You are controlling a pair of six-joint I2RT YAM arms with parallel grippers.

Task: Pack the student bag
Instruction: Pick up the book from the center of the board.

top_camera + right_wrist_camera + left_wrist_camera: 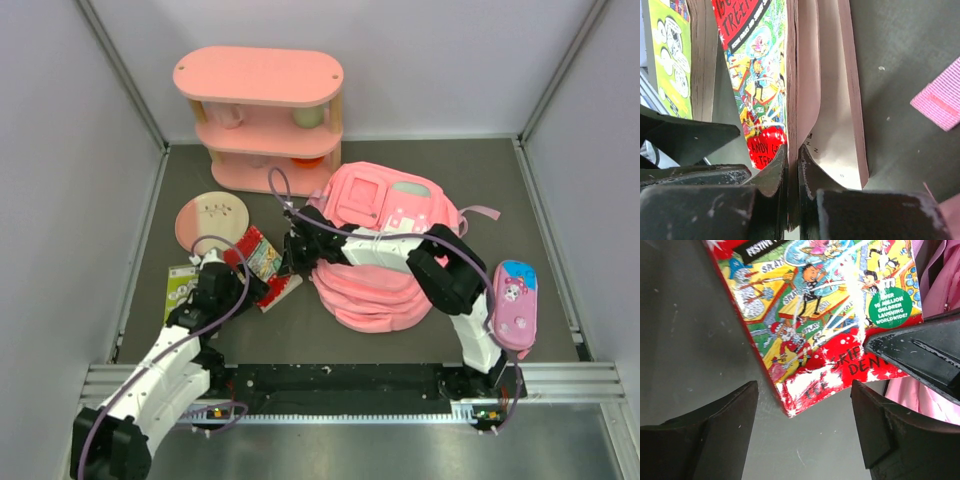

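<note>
Top external view: the student bag (385, 235) lies slumped on the dark surface (560, 200), right of centre. Both arms meet over a red paperback (262, 262) just to its left.
Right claw (792, 162): closed, pinching the paperback's front cover near its edge, with some of the pages. The cover and some of the pages stand apart from the remaining pages, probably as a way to raise the flat book for a firmer hold.
Left claw (804, 395): open, its fingers (715, 435) either side of the book's corner with a gap on each side. It seems placed to take or steady the book.
Paperback: glossy, glare-streaked cover in red with crowded cartoon figures. The thick block of cream pages is slightly fanned.
Bag: soft pink fabric piled in rounded folds, with a woven pink strap (940, 97) trailing on the surface. I cannot see an opening from here, and nothing shows as packed yet.
Green book (183, 285): flat, lime cover, lying beneath the left arm (likely next in line).
Pencil case (515, 300): padded pink-and-blue oval at the right edge, well apart from the bag.
Shelf (260, 115): pink, three rounded tiers, at the far wall.
</note>
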